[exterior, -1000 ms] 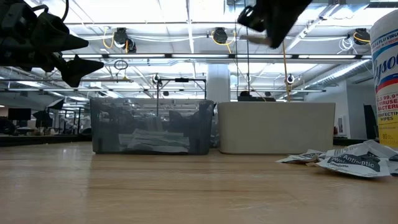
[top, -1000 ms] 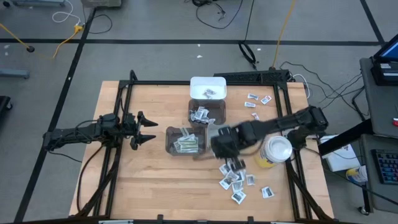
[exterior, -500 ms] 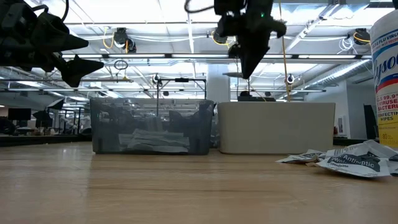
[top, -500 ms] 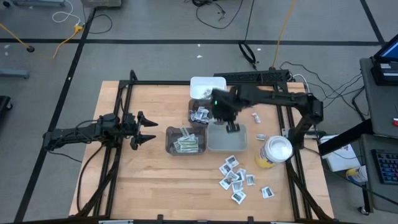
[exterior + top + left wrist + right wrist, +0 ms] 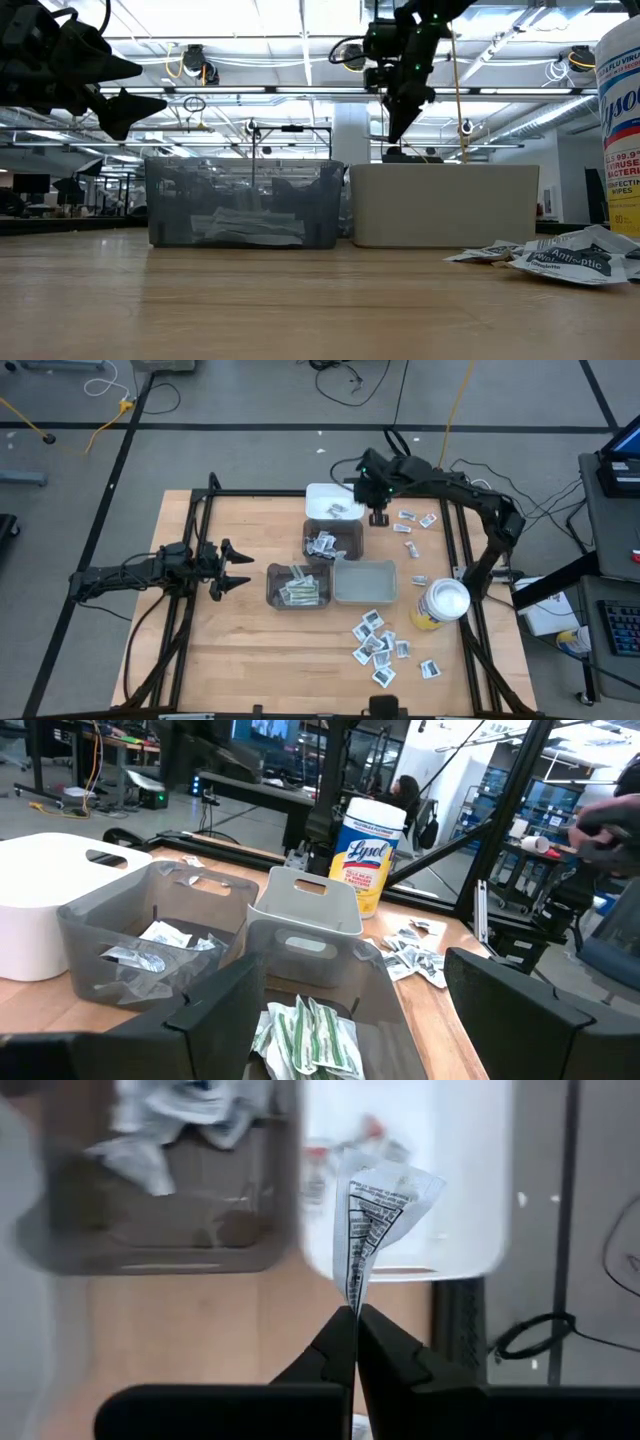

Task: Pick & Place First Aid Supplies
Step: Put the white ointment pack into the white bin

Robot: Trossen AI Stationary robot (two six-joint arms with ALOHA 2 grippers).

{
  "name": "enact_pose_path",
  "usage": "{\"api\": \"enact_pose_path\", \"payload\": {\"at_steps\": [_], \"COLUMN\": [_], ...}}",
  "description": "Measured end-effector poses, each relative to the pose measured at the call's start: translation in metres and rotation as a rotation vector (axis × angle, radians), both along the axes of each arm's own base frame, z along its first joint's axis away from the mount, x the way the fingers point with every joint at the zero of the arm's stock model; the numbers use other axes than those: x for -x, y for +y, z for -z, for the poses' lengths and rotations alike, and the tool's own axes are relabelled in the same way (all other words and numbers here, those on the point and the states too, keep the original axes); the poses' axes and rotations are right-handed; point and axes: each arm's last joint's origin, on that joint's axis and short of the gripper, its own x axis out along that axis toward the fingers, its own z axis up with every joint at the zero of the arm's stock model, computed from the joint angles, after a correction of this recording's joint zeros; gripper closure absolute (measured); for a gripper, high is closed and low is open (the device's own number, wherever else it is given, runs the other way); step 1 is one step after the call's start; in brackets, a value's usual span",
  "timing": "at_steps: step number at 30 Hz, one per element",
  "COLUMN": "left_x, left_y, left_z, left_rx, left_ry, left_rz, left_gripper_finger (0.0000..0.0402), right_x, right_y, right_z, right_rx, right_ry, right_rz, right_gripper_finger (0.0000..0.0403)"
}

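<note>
Pinching sachet (image 5: 385, 1220), right hand (image 5: 354, 1318), white bin (image 5: 322, 495)

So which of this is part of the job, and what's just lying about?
Job:
- packet pinched in the right gripper, beside the white bin
- loose packets on the table
- grey bins

Lying about:
- Lysol canister
- left gripper, open, idle at the left

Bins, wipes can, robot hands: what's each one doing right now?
White bin: holds few packets.
Dark bin: holds packets.
Clear bin: empty.
Lysol canister: upright, lid on.
Right gripper: shut on white packet.
Left gripper: open, empty.
</note>
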Motion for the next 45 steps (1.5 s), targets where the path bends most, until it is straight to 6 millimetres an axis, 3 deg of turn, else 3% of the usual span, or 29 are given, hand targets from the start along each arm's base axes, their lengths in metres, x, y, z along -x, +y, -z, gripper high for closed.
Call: {"api": "enact_pose_path", "payload": {"at_steps": [6,17,24,30,34,41,45], "left_x": [0.000,0.000,0.000,0.000,0.000,0.000,0.000], "left_y": [0.000,0.000,0.000,0.000,0.000,0.000,0.000], "left_z": [0.000,0.000,0.000,0.000,0.000,0.000,0.000], "left_rx": [0.000,0.000,0.000,0.000,0.000,0.000,0.000], "left_ry": [0.000,0.000,0.000,0.000,0.000,0.000,0.000], "left_rz": [0.000,0.000,0.000,0.000,0.000,0.000,0.000], "left_gripper_finger": [0.0091,0.0091,0.0091,0.0091,0.0091,0.0091,0.0091], "right_x": [-0.003,-0.034,-0.043,-0.048,-0.048,-0.053,-0.055], "right_y": [-0.018,-0.045,-0.049,-0.051,-0.050,-0.047,-0.046], "right_z": [0.009,0.058,0.095,0.097,0.091,0.090,0.089], "right_rx": [0.028,0.050,-0.056,0.005,0.020,0.027,0.032], "right_ry": [-0.018,-0.025,0.039,0.042,0.020,-0.003,-0.022], "right_rz": [-0.001,-0.025,-0.041,-0.009,0.021,0.025,0.037], "right_gripper_finger": [0.0403,0.0403,0.0403,0.0396,0.0362,0.0257,0.0219]}}
